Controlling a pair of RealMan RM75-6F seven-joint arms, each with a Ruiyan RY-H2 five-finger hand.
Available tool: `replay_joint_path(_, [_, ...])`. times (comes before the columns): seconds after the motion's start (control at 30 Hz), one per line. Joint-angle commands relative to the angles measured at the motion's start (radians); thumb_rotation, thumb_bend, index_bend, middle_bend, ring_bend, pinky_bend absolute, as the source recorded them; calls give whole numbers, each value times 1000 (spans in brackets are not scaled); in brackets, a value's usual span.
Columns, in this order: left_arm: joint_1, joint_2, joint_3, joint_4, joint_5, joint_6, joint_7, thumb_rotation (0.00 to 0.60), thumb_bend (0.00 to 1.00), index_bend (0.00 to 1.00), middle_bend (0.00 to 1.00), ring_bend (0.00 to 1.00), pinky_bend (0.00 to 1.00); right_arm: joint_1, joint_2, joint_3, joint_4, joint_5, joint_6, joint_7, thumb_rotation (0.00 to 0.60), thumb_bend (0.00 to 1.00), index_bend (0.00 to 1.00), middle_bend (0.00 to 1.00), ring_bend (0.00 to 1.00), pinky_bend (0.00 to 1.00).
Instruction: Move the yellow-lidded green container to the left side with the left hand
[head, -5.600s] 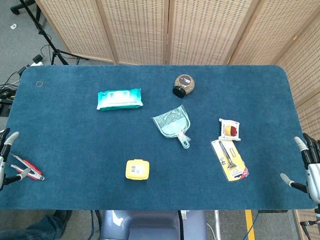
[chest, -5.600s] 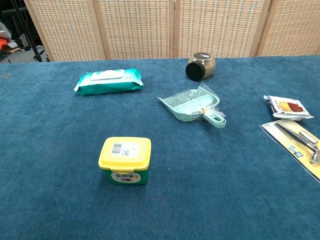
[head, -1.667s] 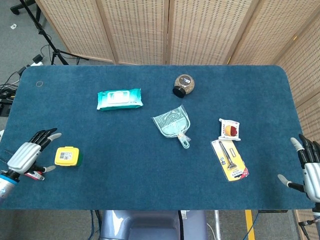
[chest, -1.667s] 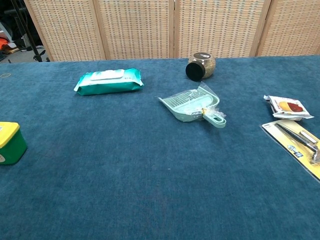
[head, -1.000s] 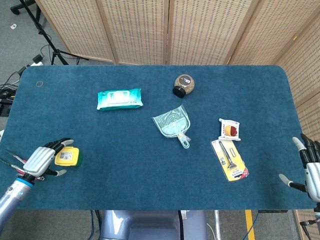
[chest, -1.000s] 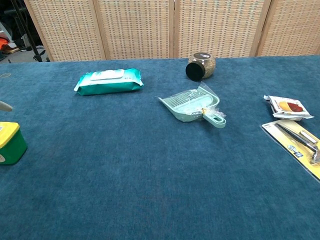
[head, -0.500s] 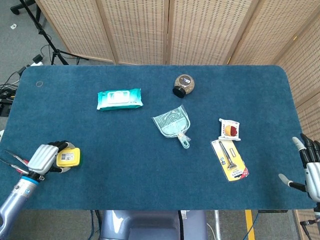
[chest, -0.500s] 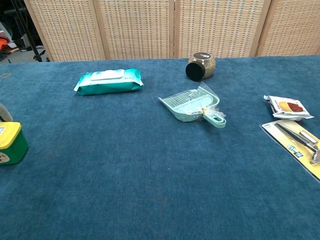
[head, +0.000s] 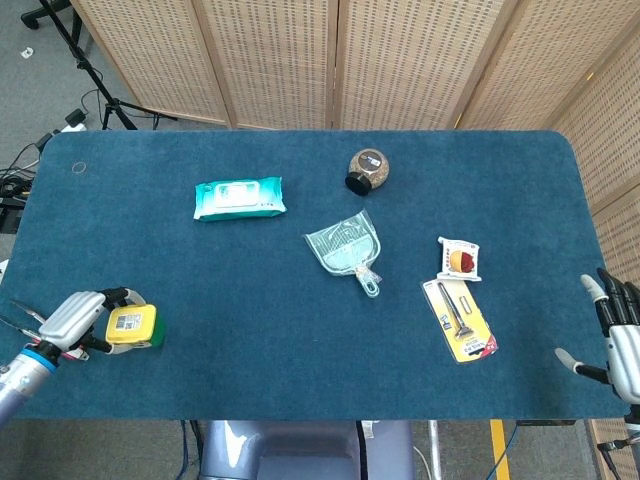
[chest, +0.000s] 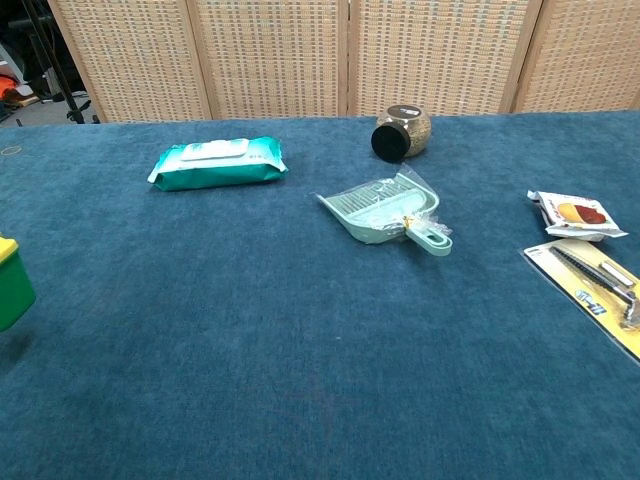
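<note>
The yellow-lidded green container is at the table's front left, and my left hand grips it from its left side, fingers wrapped round its far edge. In the chest view only part of the container shows at the left border, tilted and slightly off the cloth with a shadow beneath; the hand itself is out of that frame. My right hand hangs beyond the table's right front corner, fingers spread and holding nothing.
A pack of wet wipes lies at the back left, a round jar at the back middle, and a pale green dustpan in the centre. A snack packet and a carded tool lie right. The table's front edge is near the container.
My left hand has closed around the container, which then shifted a little toward the front edge and rose, tilting, off the cloth. The right hand has stayed put.
</note>
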Motion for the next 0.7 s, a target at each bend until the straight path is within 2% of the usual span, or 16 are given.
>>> replay_joint_path(0.03, [-155,150,73,-52,87,-208,-185,600,451,557,430,430,439,0,-2,-1,-1,0,-1,-5,600,0,0,0,0,0])
replay_joint_path(0.2, [-271,169,85,-68,89,-394,-212,600,458,555,430,428,439,1,-4,0,-2,5,-4,-13,600,0,0,0,0,0])
replay_joint_path(0.27, [-292,153,83,-69,74,-442,-209,600,444,554,392,406,438,2,-4,1,-2,9,-6,-14,600,0,0,0,0,0])
replay_joint_path(0.3, [-297,142,82,-66,66,-456,-208,600,422,530,309,330,422,2,-4,2,-2,10,-6,-14,600,0,0,0,0,0])
replay_joint_path(0.33, [-300,134,81,-62,59,-466,-205,600,387,457,183,204,350,2,-5,2,-2,11,-7,-15,600,0,0,0,0,0])
replay_joint_path(0.37, [-301,125,81,-54,51,-476,-199,600,358,380,107,121,282,2,-5,3,-2,12,-8,-15,600,0,0,0,0,0])
replay_joint_path(0.4, [-299,115,80,-44,41,-482,-188,600,316,235,24,29,164,2,-5,3,-1,13,-8,-15,600,0,0,0,0,0])
replay_joint_path(0.43, [-295,105,75,-32,29,-483,-173,600,285,108,0,0,74,3,-5,3,-1,14,-9,-15,600,0,0,0,0,0])
replay_joint_path(0.5, [-277,84,56,-7,-10,-468,-134,600,266,7,0,0,20,3,-5,3,-2,14,-10,-15,600,0,0,0,0,0])
replay_joint_path(0.7, [-210,57,4,16,-80,-334,-72,600,251,0,0,0,0,3,-7,2,-3,14,-10,-19,600,0,0,0,0,0])
